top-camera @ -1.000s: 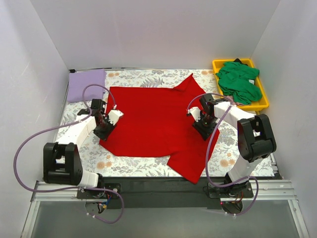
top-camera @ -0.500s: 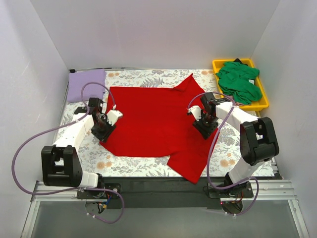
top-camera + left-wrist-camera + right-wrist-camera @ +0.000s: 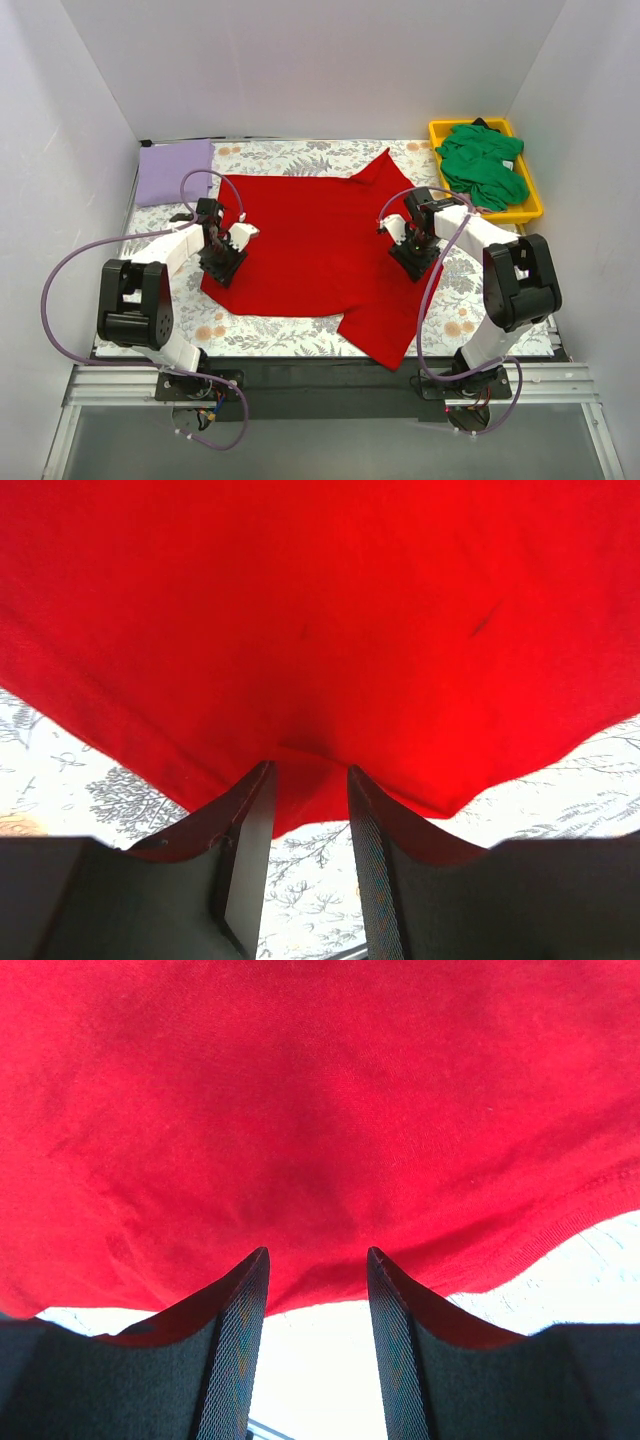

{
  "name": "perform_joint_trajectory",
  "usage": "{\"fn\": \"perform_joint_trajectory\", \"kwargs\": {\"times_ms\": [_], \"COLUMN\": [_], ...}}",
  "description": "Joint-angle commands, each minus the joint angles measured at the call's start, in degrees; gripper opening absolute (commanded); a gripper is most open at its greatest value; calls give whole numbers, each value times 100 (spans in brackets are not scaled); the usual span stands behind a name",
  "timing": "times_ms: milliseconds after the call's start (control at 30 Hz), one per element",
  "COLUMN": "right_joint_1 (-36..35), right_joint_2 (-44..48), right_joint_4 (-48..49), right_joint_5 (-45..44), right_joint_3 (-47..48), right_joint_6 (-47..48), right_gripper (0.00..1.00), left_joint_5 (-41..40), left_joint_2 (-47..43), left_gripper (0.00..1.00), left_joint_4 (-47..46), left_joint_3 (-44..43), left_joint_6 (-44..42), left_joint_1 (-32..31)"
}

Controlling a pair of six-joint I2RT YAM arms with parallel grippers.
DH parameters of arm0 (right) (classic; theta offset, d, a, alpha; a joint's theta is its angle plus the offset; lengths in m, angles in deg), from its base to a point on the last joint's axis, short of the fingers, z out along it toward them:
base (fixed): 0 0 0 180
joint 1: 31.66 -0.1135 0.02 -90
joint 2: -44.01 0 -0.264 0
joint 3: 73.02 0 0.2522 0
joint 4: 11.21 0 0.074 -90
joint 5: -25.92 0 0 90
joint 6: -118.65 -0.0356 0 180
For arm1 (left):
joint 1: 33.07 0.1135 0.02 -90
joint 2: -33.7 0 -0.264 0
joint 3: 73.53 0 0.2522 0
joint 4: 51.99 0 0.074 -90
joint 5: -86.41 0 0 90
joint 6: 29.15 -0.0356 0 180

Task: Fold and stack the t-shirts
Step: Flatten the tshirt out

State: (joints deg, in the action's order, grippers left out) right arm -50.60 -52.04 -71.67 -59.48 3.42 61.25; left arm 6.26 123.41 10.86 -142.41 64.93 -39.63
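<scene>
While the red shirt [image 3: 320, 250] lies spread flat across the middle of the floral cloth [image 3: 300, 335], I hold my open claws at two opposite edges. In the top view my left claw [image 3: 225, 262] sits at the shirt's left edge, low and close to its lower left corner. My right claw [image 3: 412, 262] sits at the shirt's right edge, right of the frame's centre.

In the left wrist view my dark fingers [image 3: 245, 830] are parted over the red fabric. The cloth puckers toward the gap, and the shirt's edge runs off to either side above the patterned cloth. In the right wrist view the shirt's hem dips between the fingers, which stand apart, and red fills all the upper frame.

One sleeve of the shirt points toward the top of the frame, right of centre. Its lowest corner reaches the bottom edge of the cloth.

A lavender shirt [image 3: 175, 172] lies folded flat in the upper left, near the red shirt's upper left corner. A green shirt [image 3: 487, 165] is heaped in the yellow tray [image 3: 530, 212] in the upper right, well apart from both claws.
</scene>
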Motion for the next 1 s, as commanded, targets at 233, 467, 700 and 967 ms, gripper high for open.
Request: {"fn": "perform_joint_trajectory", "kwargs": {"times_ms": [233, 467, 700, 967], "right_joint_1": [-31, -22, -22, -31], "right_joint_2": [-186, -370, -450, -116], "right_joint_4": [-32, -24, -41, -199], "right_joint_5": [67, -56, -38, 190], "right_joint_3": [131, 26, -45, 78], "right_joint_6": [1, 18, -17, 18], "right_gripper": [50, 50, 51, 52], "left_joint_5": [-396, -870, -1309, -997], "left_joint_2": [-77, -681, -1289, -1904], "left_gripper": [33, 29, 28, 28], "left_joint_4": [-636, -417, 312, 874], "left_joint_3": [730, 879, 1099, 1241], "left_joint_6": [5, -249, -820, -1268], "left_joint_1": [-20, -20, 15, 121]}}
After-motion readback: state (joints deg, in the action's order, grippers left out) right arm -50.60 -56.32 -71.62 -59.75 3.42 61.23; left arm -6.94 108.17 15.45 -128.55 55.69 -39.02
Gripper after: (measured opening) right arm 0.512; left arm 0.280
